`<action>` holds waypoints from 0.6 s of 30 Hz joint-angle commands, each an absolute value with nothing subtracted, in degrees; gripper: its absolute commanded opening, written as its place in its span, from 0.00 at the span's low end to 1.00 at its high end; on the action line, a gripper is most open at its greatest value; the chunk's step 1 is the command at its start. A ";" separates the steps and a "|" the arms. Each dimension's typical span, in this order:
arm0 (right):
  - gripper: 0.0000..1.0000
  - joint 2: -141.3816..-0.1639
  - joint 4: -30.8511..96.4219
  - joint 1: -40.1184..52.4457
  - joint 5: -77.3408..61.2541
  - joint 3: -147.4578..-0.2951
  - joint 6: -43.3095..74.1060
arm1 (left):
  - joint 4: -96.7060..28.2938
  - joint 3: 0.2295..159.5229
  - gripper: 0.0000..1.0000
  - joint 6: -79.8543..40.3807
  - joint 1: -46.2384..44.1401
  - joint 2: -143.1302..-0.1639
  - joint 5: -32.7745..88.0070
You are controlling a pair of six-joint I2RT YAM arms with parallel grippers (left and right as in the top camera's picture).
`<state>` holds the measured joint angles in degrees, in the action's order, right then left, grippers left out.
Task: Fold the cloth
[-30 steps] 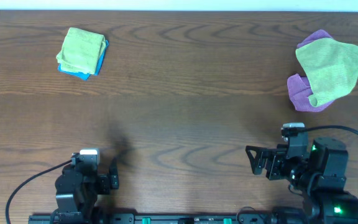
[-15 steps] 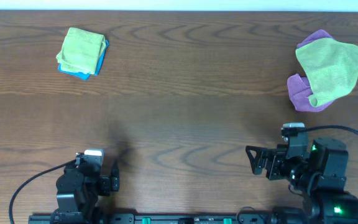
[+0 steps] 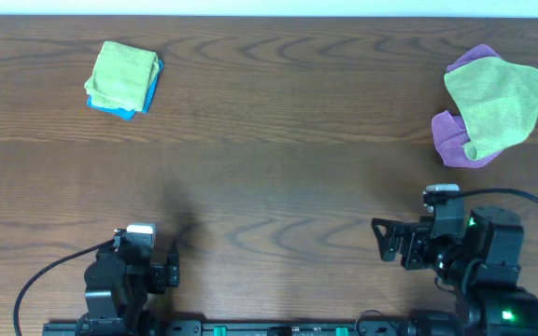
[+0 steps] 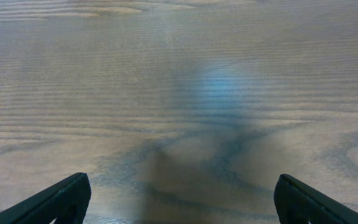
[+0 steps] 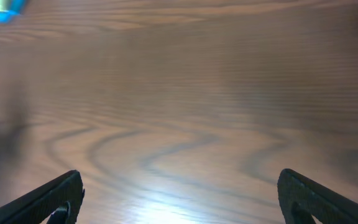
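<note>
The cloth (image 3: 121, 74) is bright lime green and lies folded into a small square on top of a folded blue cloth (image 3: 120, 105) at the far left of the table. My left gripper (image 3: 170, 268) is open and empty at the near left edge, far from the cloth; its wrist view (image 4: 179, 199) shows only bare wood between the fingers. My right gripper (image 3: 381, 241) is open and empty at the near right; its wrist view (image 5: 179, 196) also shows bare wood between the fingers.
A duller yellowish-green cloth (image 3: 499, 99) lies crumpled over a purple cloth (image 3: 454, 142) at the far right. A corner of the blue cloth (image 5: 2, 7) shows at the top left of the right wrist view. The table (image 3: 278, 159) is dark wood.
The left arm is holding still. The cloths and the right arm have not visibly moved.
</note>
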<state>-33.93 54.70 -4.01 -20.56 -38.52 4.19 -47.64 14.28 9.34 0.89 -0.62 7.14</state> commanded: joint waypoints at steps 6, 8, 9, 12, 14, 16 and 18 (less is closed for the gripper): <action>0.99 -29.74 56.88 -4.43 -7.92 -38.46 1.19 | -51.03 13.96 0.95 11.38 0.56 -0.23 7.09; 0.99 -28.36 57.36 -4.43 -7.92 -38.46 1.19 | -51.03 13.98 0.95 11.40 0.56 -0.23 7.07; 0.99 -27.75 58.00 -4.40 -7.92 -38.46 1.19 | -51.03 13.96 0.95 11.40 0.56 -0.23 7.09; 0.99 -25.23 60.71 -4.12 -7.38 -38.44 1.17 | -51.03 13.98 0.95 11.40 0.56 -0.23 7.09; 0.99 -23.46 61.04 -3.27 -6.09 -37.95 1.17 | -51.03 13.98 0.95 11.38 0.56 -0.23 7.09; 0.99 -21.02 60.36 -2.15 -4.29 -36.47 1.13 | -51.03 13.98 0.95 11.40 0.56 -0.23 7.09; 0.99 -18.15 58.83 -0.99 -3.11 -33.95 0.73 | -51.03 13.96 0.95 11.40 0.56 -0.23 7.07</action>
<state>-20.75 59.35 -2.42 -5.98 -36.71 2.02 -47.66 14.28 9.47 0.89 -0.62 7.16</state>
